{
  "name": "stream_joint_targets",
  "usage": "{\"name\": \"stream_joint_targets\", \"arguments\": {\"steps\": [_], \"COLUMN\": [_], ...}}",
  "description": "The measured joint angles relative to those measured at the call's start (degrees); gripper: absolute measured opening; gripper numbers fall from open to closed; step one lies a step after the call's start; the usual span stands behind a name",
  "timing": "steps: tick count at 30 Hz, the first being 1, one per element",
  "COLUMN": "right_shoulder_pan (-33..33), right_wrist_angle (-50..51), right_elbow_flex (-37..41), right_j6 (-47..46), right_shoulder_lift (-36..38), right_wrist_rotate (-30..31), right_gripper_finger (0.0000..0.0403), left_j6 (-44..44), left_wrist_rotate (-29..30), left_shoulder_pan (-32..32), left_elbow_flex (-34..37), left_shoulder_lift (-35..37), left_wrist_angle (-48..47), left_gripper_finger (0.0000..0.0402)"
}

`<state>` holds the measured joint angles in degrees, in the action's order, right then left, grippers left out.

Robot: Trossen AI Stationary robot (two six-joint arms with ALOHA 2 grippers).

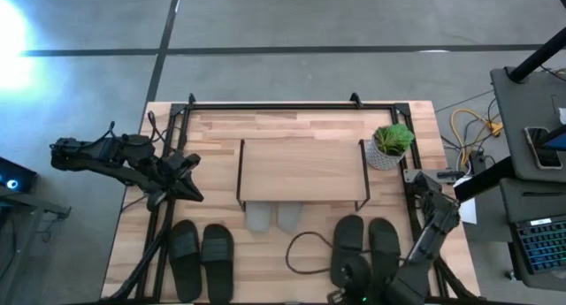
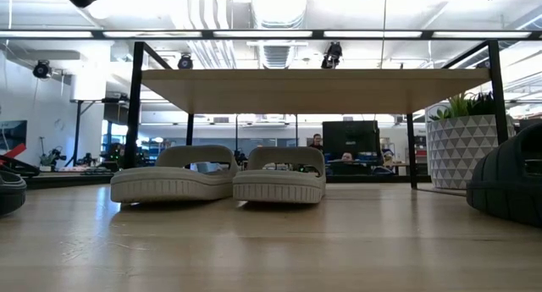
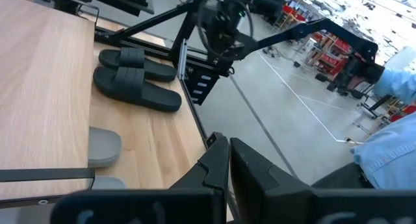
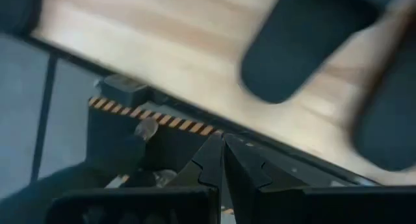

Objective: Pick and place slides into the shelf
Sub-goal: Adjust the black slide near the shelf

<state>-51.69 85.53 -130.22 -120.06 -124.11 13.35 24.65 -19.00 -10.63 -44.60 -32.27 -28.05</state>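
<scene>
The shelf point(image 1: 301, 168) stands mid-table on thin black legs; its board shows in the low view point(image 2: 313, 90). The light grey slides point(image 2: 220, 184) rest soles down on the table under it, their heels point(image 1: 270, 217) sticking out toward the near edge. One black pair point(image 1: 202, 259) lies near-left, the other point(image 1: 367, 245) near-right. My left gripper point(image 1: 195, 195) hovers shut left of the shelf, its fingers point(image 3: 227, 160) closed together. My right gripper point(image 4: 223, 156) is shut, above the table's near edge by the right black pair point(image 4: 292, 49).
A potted plant in a white planter point(image 1: 387, 148) stands at the shelf's right end. A dark cable point(image 1: 309, 252) loops from my right arm above the table. A black frame point(image 1: 265, 106) runs along the table's edges. A person in a light blue sleeve point(image 3: 390, 146) stands beyond the table.
</scene>
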Motion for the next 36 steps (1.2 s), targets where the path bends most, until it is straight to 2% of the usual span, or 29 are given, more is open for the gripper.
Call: {"name": "stream_joint_targets", "arguments": {"steps": [4, 8, 10, 14, 18, 20, 28, 36], "right_shoulder_pan": [-0.1, 0.9, 1.8, 2.7, 2.6, 2.6, 1.0, 2.0], "right_wrist_angle": [-6.2, -3.5, -2.9, -1.8, 4.7, 4.2, 4.3, 4.5], "right_elbow_flex": [0.3, 0.3, 0.4, 0.4, 0.4, 1.1, 5.6, 14.5], "right_j6": [8.3, 10.1, 11.4, 14.9, 16.1, 18.3, 24.0, 21.9], "right_shoulder_lift": [-2.1, -5.3, -6.8, -8.4, -9.0, -8.7, -8.6, -8.6], "right_wrist_rotate": [-0.1, -4.0, -6.2, -6.5, -3.4, -1.2, -0.1, 0.1], "right_gripper_finger": [0.0009, 0.0023, 0.0042, 0.0094, 0.0142, 0.0155, 0.0154, 0.0134], "left_j6": [0.0, 0.1, 0.1, 0.4, 0.5, 0.5, 0.5, -2.6], "left_wrist_rotate": [0.0, 0.3, 0.5, 0.6, 0.6, 0.6, 0.7, 5.0], "left_shoulder_pan": [0.0, 0.0, 0.0, 0.0, 0.0, 0.0, 0.0, 0.0], "left_elbow_flex": [0.0, 0.0, 0.0, 0.0, 0.0, 0.0, 0.0, 0.0], "left_shoulder_lift": [-0.5, -1.2, -1.7, -2.9, -4.1, -4.7, -7.5, -9.3], "left_wrist_angle": [0.0, 0.0, 0.0, 0.0, -0.1, -0.4, -1.9, -2.9], "left_gripper_finger": [0.0000, 0.0000, 0.0000, 0.0000, 0.0000, 0.0000, 0.0000, 0.0000]}}
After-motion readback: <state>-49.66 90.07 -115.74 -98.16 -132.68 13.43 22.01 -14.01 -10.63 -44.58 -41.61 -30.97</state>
